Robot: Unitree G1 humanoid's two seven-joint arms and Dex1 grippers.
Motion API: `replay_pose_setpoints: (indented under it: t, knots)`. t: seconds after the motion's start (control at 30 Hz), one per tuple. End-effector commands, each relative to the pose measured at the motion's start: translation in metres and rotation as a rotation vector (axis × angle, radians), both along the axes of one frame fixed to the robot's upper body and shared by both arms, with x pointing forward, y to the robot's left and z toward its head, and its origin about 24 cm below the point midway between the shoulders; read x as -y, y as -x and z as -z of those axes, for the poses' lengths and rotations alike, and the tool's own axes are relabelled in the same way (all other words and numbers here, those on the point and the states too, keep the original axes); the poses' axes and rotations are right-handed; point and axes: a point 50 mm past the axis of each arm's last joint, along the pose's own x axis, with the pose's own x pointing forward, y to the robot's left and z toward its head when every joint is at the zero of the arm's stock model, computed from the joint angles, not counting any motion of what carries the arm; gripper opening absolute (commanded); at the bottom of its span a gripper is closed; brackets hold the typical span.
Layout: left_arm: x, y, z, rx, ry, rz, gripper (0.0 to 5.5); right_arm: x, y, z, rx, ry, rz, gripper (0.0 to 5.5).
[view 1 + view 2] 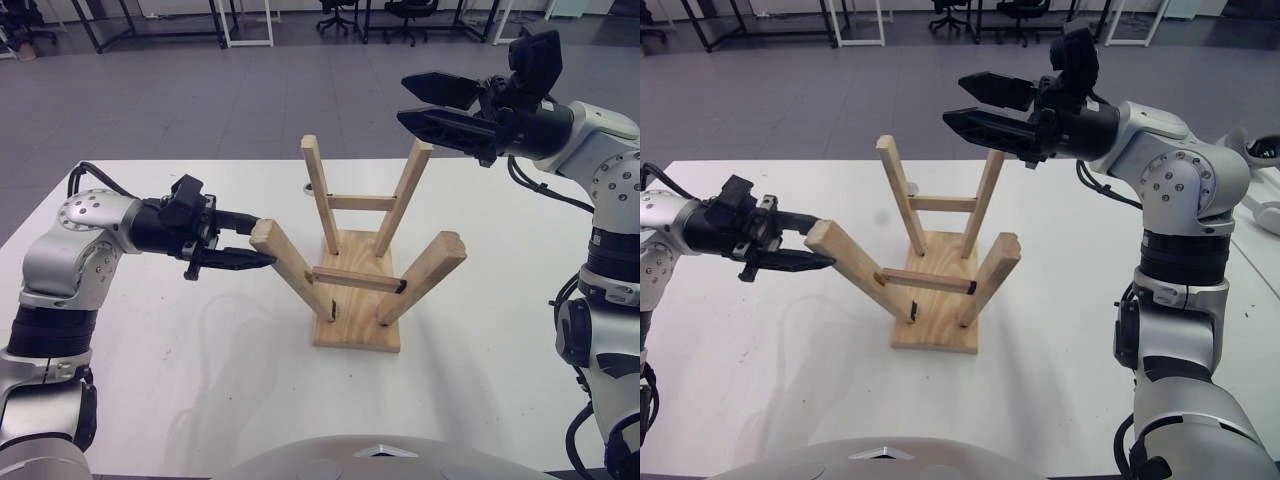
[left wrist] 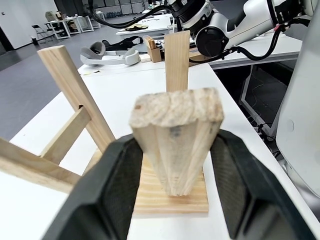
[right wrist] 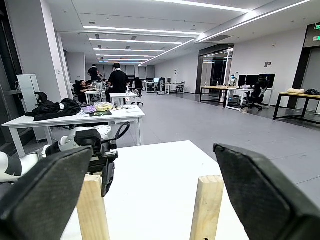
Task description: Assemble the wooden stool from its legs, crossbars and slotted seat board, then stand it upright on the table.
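Fingers first: my left fingers point(image 1: 240, 261) stand open, 1 pad on each side of the cut end of the near left leg point(image 1: 292, 270), with a sliver of gap on both sides in the left wrist view, so nothing is clamped yet. My right fingers point(image 1: 440, 127) are spread wide and hold nothing, up above the far right leg point(image 1: 403, 195).

On the white surface point(image 1: 480, 330) the stool point(image 1: 930, 283) sits upside down near the middle. Its seat board point(image 1: 357, 330) lies flat, and all 4 legs point up and splay outward. The near left leg leans its long axis toward my left side, end grain facing my left wrist. The near right leg point(image 1: 425, 275) leans the opposite way, and the far left leg point(image 1: 322, 195) rises steeper. 2 crossbars run side to side: the far crossbar point(image 1: 360, 202) joins the back pair and the near crossbar point(image 1: 355, 280) joins the front pair.

By my reading, the build looks complete and turning it over is what remains. To do that well I would close squarely on the flat faces of the leg rather than its corners, bring my right fingers down onto a leg on the other side, and roll the stool with both holds moving together. Pulling on 1 leg alone could work the joints loose or skid the board across the surface.
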Motion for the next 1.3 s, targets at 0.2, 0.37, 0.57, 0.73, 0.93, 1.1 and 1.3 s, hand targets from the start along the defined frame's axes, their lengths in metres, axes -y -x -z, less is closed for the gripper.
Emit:
replay_pose_setpoints:
  t: [0.2,0.37,0.57,0.73,0.93,1.1,1.3]
  knots:
    - [0.016,-0.004,0.01,0.019,-0.126,0.035,2.06,-0.003,0.01,0.004,0.046,0.021,-0.007,4.51]
    - [0.024,-0.003,0.015,0.042,-0.281,0.012,2.06,-0.002,0.012,0.007,0.048,0.017,0.016,4.51]
    - [0.028,0.0,0.024,-0.022,-0.401,-0.015,2.06,-0.008,0.012,0.0,0.09,0.021,0.068,4.51]
    - [0.039,0.0,0.019,-0.03,-0.395,-0.041,2.06,-0.027,0.021,-0.034,0.322,0.161,0.372,4.51]
    - [0.061,-0.004,0.016,0.012,-0.369,-0.101,2.06,-0.063,0.053,0.034,0.352,0.367,0.707,4.51]
    - [0.067,-0.008,0.014,0.022,-0.356,-0.127,2.06,-0.06,0.055,0.055,0.432,0.538,0.895,4.51]
    - [0.071,-0.016,0.015,0.019,-0.347,-0.165,2.06,-0.064,0.062,0.062,0.601,0.705,0.846,4.51]
